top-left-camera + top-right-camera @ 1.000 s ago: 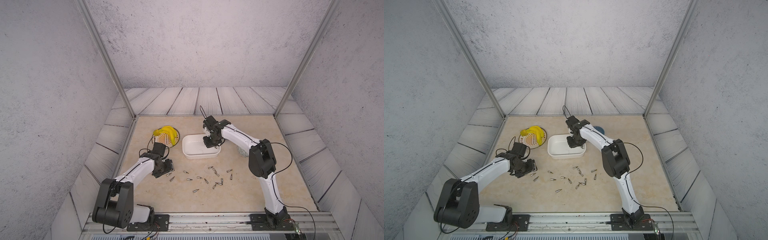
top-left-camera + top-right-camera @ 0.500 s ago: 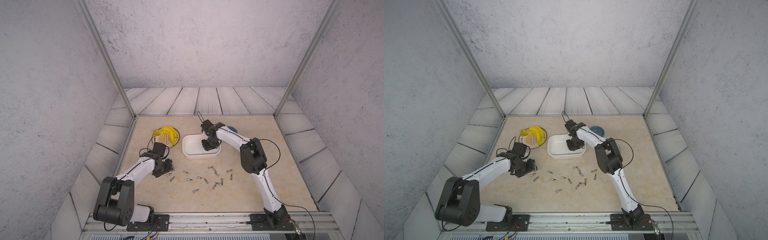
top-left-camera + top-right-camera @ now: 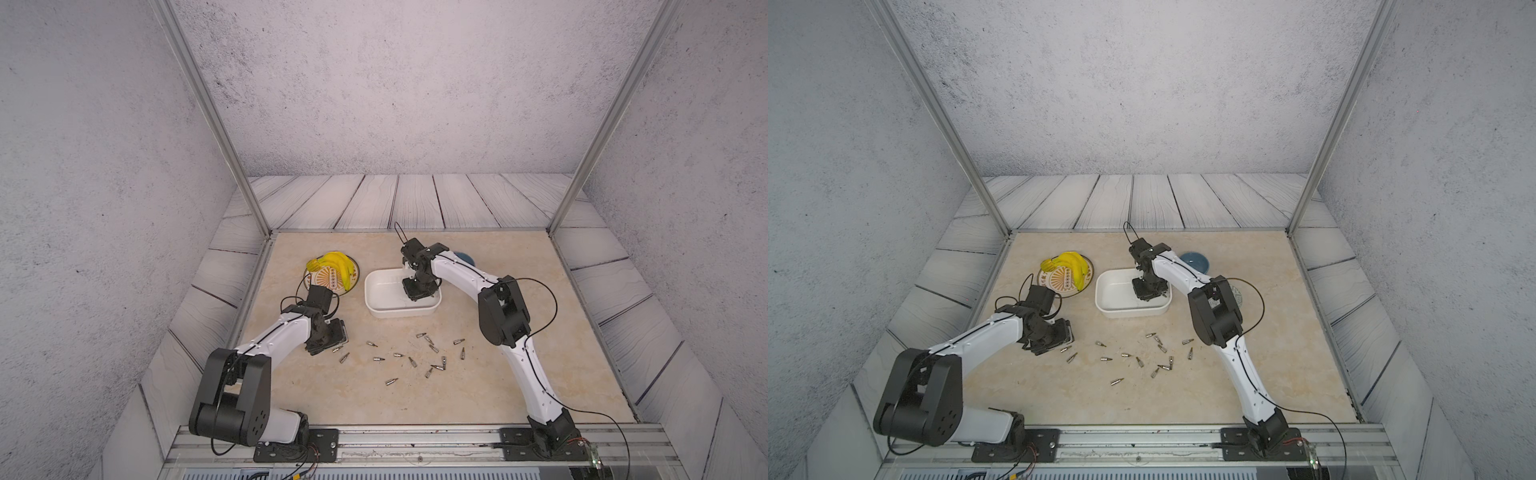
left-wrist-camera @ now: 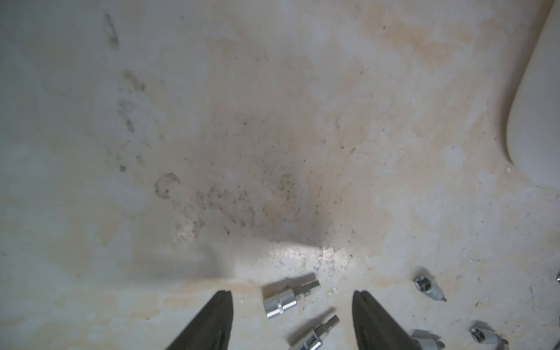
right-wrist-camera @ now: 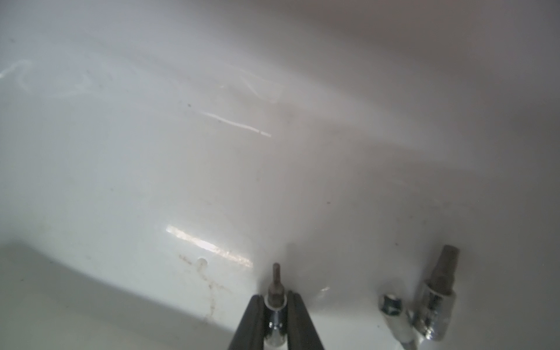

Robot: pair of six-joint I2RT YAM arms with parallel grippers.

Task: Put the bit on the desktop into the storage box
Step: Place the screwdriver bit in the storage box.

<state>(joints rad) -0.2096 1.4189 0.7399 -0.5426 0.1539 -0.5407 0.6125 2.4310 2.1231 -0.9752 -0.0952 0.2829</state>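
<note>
Only wrist view: right gripper [image 5: 275, 298] pinches bit [image 5: 274, 283] (2 bits [image 5: 436, 300] beside) | left gripper [image 4: 292, 292] spread apart

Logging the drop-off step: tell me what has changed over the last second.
The right gripper has dipped from the storage box rim down inside it, its elbow swinging toward the box; its fingers remain close against a bit. The left gripper stayed open over the leftmost loose bits, and none of them moved on the desktop.
</note>
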